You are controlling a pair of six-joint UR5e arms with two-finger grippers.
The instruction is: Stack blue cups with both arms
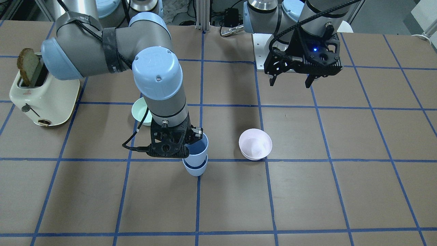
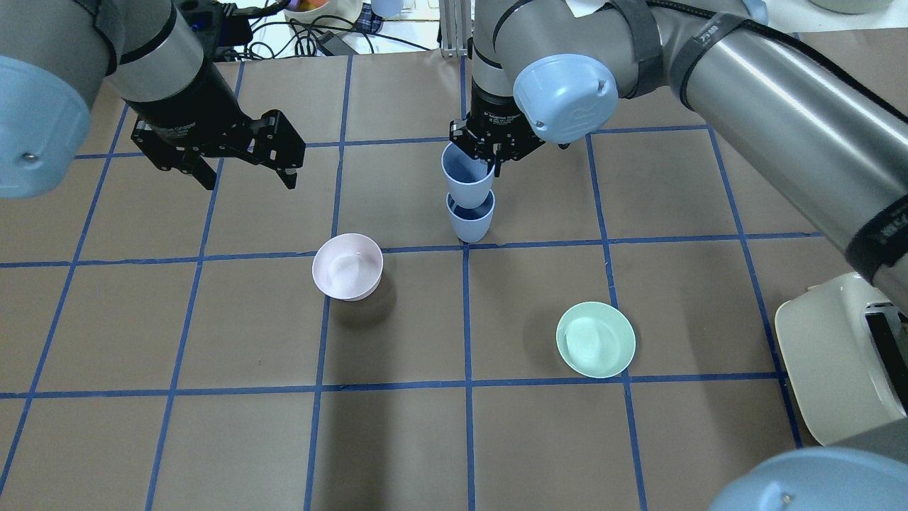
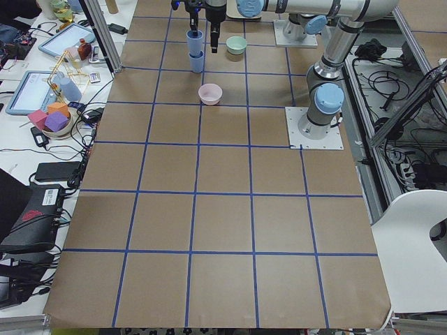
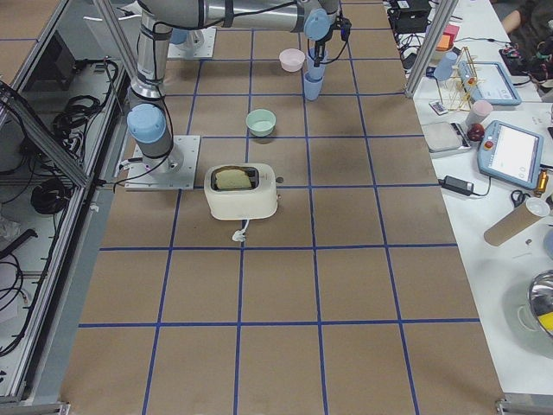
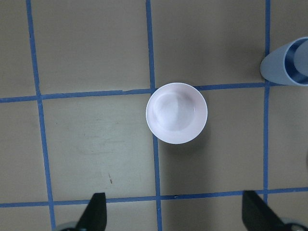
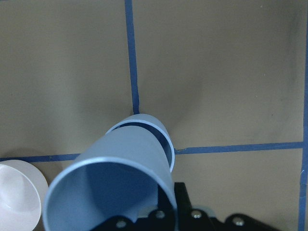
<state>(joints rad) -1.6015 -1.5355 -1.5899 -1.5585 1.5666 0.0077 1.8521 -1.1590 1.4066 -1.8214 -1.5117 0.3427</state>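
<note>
By the right pincer (image 2: 488, 162) the upper blue cup (image 2: 466, 183) is grasped at its rim. Its base is seated in the mouth of the lower blue cup (image 2: 471, 223), which stands on the tabletop (image 2: 660, 298). The left pincer (image 2: 250, 181) is held released above the tabletop, apart from the cups, near the pink bowl (image 2: 347, 267).

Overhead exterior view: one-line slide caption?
Right gripper holds the upper blue cup by its rim, partly nested in the lower blue cup; left gripper hangs open near the pink bowl.

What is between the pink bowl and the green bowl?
Just bare brown table and one blue tape line, seen in the overhead view. The blue cups stand off that stretch.
</note>
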